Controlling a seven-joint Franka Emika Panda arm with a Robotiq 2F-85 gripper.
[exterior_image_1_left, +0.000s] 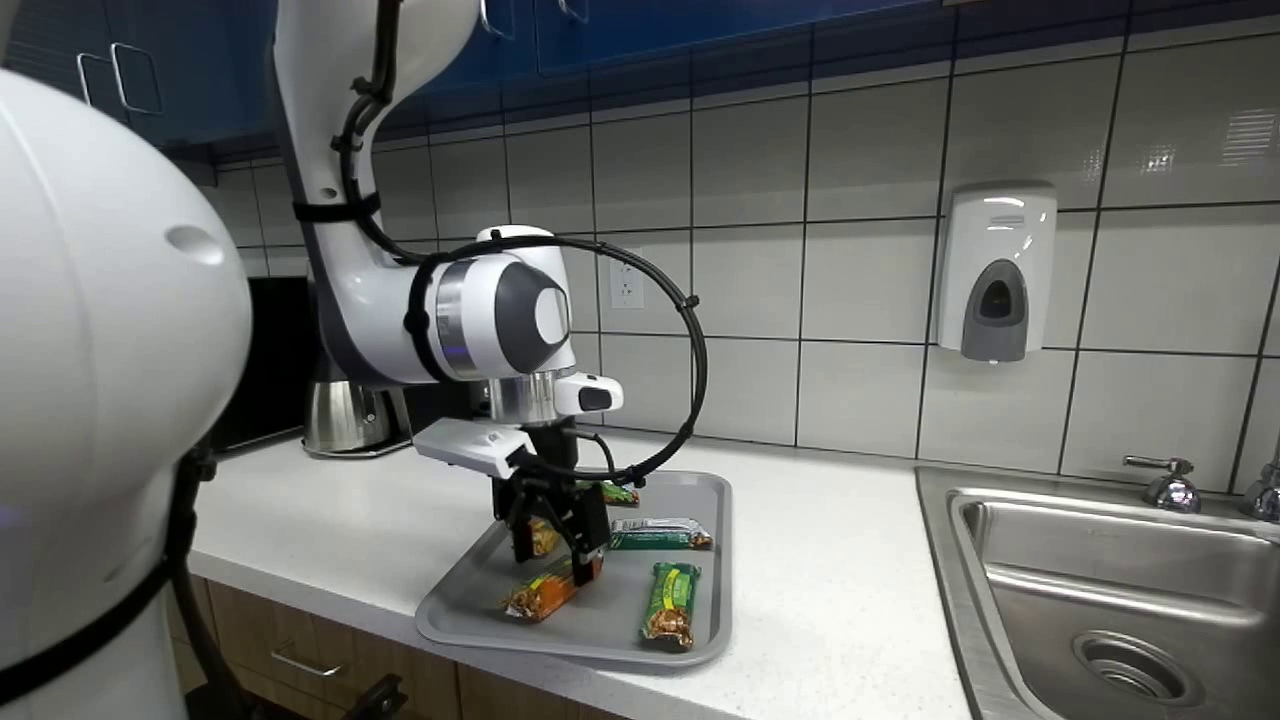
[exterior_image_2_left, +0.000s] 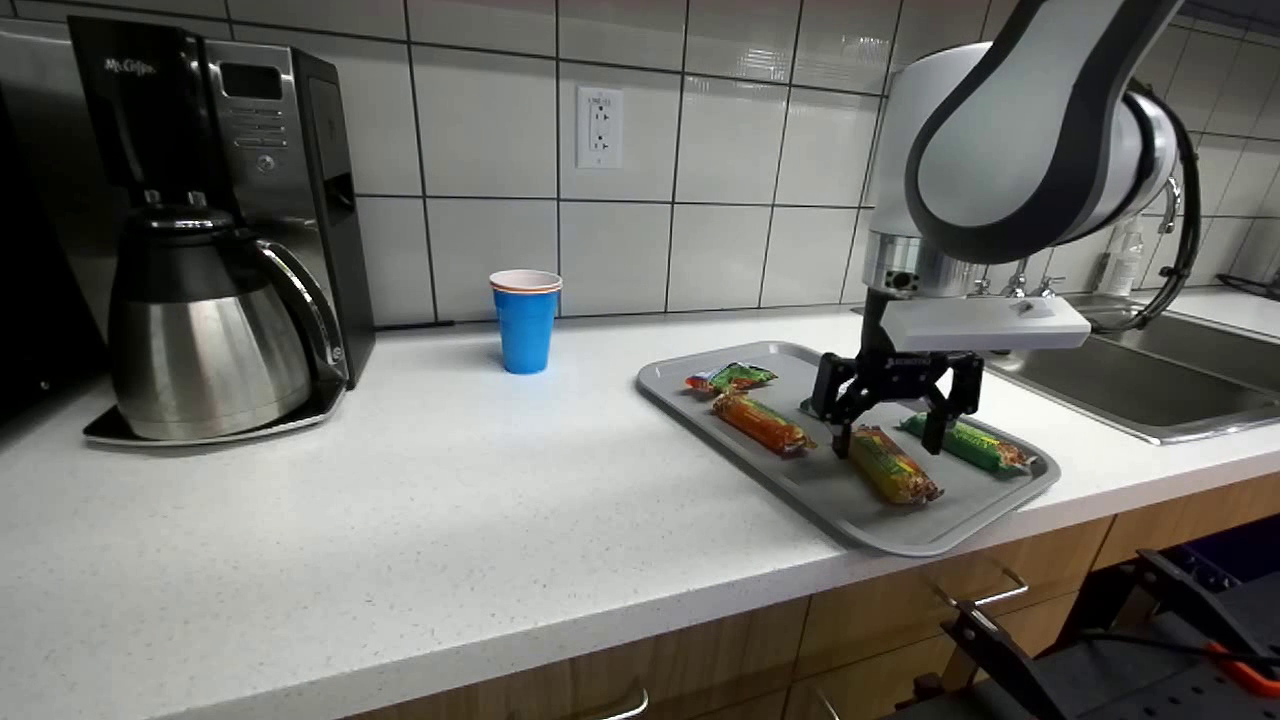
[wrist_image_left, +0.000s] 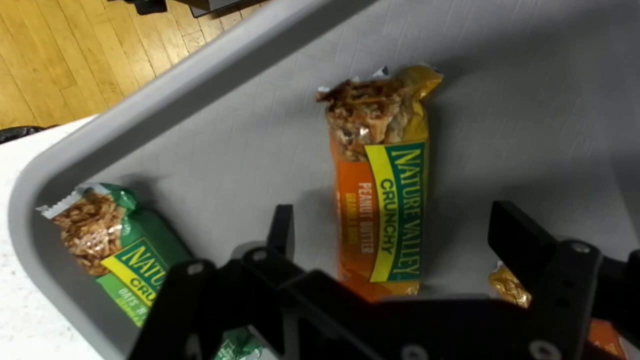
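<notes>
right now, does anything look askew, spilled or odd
Yes: the grey rectangular tray sits askew to the front edge of the white speckled counter, and one corner seems to overhang it: the wrist view shows yellowish wooden floor directly beyond the tray's rim. No spill shows around the orange-wrapped granola bar.

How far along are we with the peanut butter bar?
Done: the fingers stand open, one to either side of the peanut butter bar. In hand: nothing gripped; the wrist view shows gaps on both sides of the bar, which lies on the gray tray. Left: with the bar down and ungripped, probably closing and lifting if this is a pick, or just backing off if a release.
</notes>
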